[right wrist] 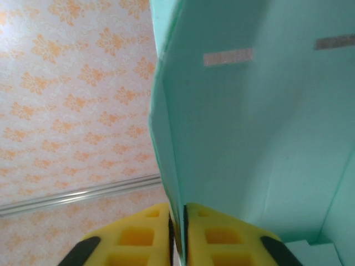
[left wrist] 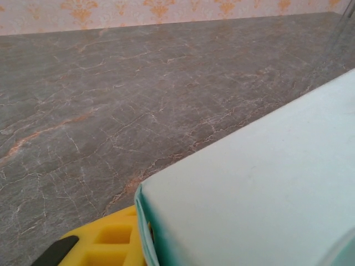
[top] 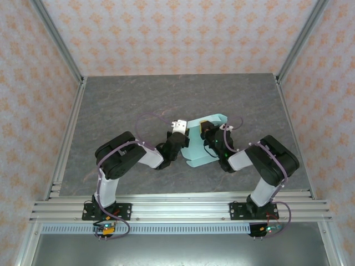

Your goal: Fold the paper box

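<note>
Near the middle of the tabletop the box stands half formed, one wall raised and slots showing on its inner face. At its right side the right gripper pinches the edge of that upright wall between yellow pads. The left gripper sits at the box's left corner, one finger against the card; I cannot tell whether it grips. This looks like wall-raising, and next a flap likely needs steering into a slot under a steady pinch.

You've got open table across the far half and down both flanks. Centre's blocked: the paper box stands between the left gripper and right gripper, both hard against it. Frame posts fence the far corners.
</note>
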